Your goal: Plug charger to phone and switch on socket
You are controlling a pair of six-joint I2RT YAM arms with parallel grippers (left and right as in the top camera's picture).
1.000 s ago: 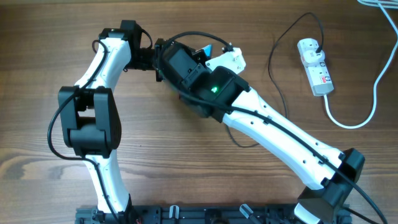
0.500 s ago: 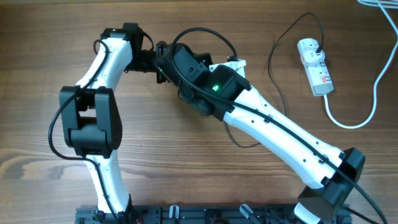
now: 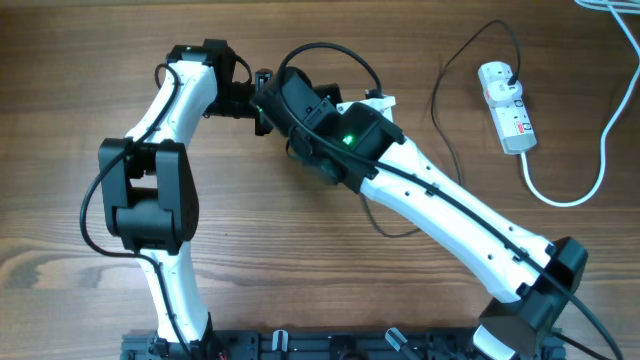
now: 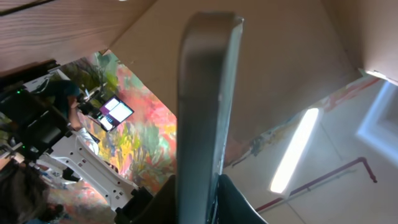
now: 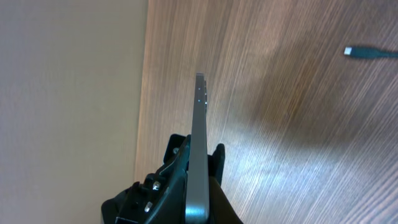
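Note:
Both grippers meet over the table's upper middle, and the phone is hidden between them in the overhead view. In the left wrist view the phone (image 4: 202,93) stands edge-on, with my left gripper (image 4: 205,186) (image 3: 256,104) closing around its lower end. In the right wrist view the same phone (image 5: 199,118) is a thin grey edge, and my right gripper (image 5: 199,158) (image 3: 272,92) is shut on it. The charger's connector tip (image 5: 357,53) lies loose on the wood. Its black cable (image 3: 437,100) runs to the white socket (image 3: 505,120) at the upper right.
The socket's thick white cord (image 3: 580,190) loops off the right edge. The right arm (image 3: 450,215) stretches diagonally from the lower right. The left arm (image 3: 150,190) rises from the front left. Part of the black cable passes under the right arm.
The left jaws are closing around the phone. The right wrist barely moved, and the cyan screen seen a second ago is now covered.

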